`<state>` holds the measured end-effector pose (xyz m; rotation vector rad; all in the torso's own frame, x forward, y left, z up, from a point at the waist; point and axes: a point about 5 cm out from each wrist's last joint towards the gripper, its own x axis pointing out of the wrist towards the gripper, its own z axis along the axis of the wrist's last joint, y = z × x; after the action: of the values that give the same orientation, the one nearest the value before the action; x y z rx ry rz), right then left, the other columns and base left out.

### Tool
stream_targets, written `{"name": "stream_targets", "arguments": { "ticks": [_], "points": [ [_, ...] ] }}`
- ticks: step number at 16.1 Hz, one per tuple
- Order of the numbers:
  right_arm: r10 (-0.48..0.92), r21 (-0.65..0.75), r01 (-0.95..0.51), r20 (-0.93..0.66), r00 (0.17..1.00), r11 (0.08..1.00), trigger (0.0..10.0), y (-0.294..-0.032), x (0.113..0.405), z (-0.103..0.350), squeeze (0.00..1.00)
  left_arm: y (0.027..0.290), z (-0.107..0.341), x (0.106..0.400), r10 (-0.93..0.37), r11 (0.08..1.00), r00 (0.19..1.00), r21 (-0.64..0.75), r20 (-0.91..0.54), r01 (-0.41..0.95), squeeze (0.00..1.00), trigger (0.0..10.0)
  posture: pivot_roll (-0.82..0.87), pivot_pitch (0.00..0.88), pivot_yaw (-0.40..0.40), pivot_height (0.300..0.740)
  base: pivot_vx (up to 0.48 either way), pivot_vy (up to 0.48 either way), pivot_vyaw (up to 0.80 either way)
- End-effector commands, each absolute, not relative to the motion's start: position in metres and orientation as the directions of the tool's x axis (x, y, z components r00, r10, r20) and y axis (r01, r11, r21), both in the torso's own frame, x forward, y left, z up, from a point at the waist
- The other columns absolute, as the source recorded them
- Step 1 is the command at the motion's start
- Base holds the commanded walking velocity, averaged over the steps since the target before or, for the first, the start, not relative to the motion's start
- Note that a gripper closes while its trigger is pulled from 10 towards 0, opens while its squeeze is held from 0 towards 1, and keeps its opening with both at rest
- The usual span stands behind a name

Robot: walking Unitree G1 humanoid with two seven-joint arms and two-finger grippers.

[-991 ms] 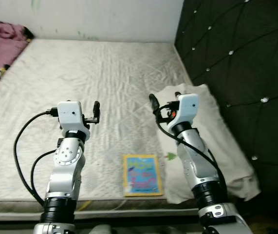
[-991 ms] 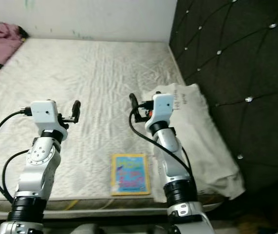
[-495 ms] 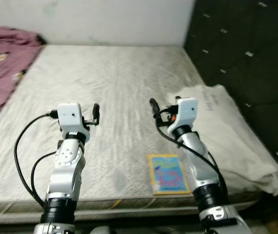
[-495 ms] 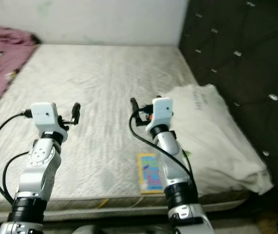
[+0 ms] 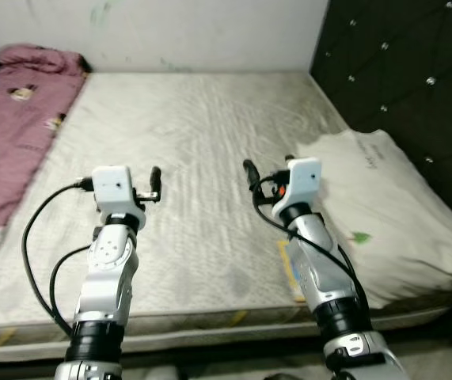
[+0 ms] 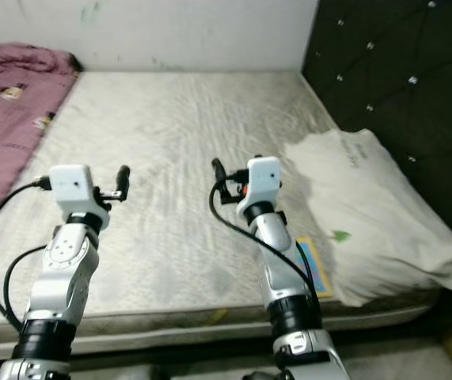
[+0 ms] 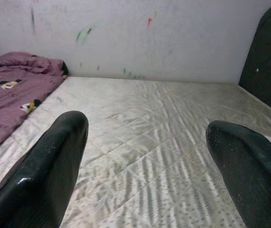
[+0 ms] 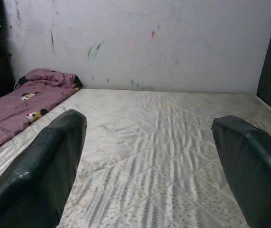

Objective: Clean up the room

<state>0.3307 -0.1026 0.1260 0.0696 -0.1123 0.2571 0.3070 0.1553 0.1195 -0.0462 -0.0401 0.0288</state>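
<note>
Blanket [image 5: 16,134], purple and rumpled, lies along the bed's [image 5: 202,158] left edge, likely one thing to tidy. Left tool [image 5: 153,186] and right tool [image 5: 251,176] hover over the bed's middle, each with fingers spread and empty, probably held ready while the robot looks the room over. Book [image 6: 314,267] sits at the front edge, touching the white pillow [image 5: 384,214] in the right front corner.
</note>
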Motion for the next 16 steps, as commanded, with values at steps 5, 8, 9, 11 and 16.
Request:
{"name": "stream_targets", "arguments": {
  "ticks": [5,8,9,11,16],
  "points": [
    [0.215,0.05,-0.222,0.114,0.97,0.974,10.0,-0.1152,0.3311,0.1246,0.0,0.142,0.1218,0.3087,-0.01,0.998,0.999,-0.059,0.044,0.013,0.0,10.0,0.08,0.0,-0.007,0.74,0.0,0.48,0.0],
    [0.213,0.053,-0.219,0.106,0.971,0.974,10.0,-0.1157,0.3316,0.1235,0.0,0.1418,0.1219,0.3088,-0.01,0.998,0.999,-0.066,0.043,0.013,0.0,10.0,0.08,0.0,-0.008,0.74,0.0,0.48,0.0],
    [0.213,0.054,-0.22,0.105,0.971,0.974,10.0,-0.116,0.3315,0.1232,0.0,0.1413,0.1219,0.3087,-0.011,0.998,0.999,-0.069,0.044,0.014,0.0,10.0,0.08,0.0,-0.008,0.74,0.0,0.48,0.0],
    [0.213,0.055,-0.219,0.104,0.972,0.974,10.0,-0.1156,0.3317,0.1232,0.0,0.1413,0.1222,0.3089,-0.012,0.997,0.999,-0.075,0.045,0.015,0.0,10.0,0.08,0.0,-0.009,0.74,0.0,0.48,0.0],
    [0.21,0.049,-0.216,0.096,0.973,0.975,10.0,-0.1161,0.3325,0.1226,0.0,0.1411,0.1232,0.3098,-0.009,0.996,0.999,-0.088,0.047,0.013,0.0,10.0,0.07,0.0,-0.011,0.74,0.0,0.48,0.0]
  ]
}}
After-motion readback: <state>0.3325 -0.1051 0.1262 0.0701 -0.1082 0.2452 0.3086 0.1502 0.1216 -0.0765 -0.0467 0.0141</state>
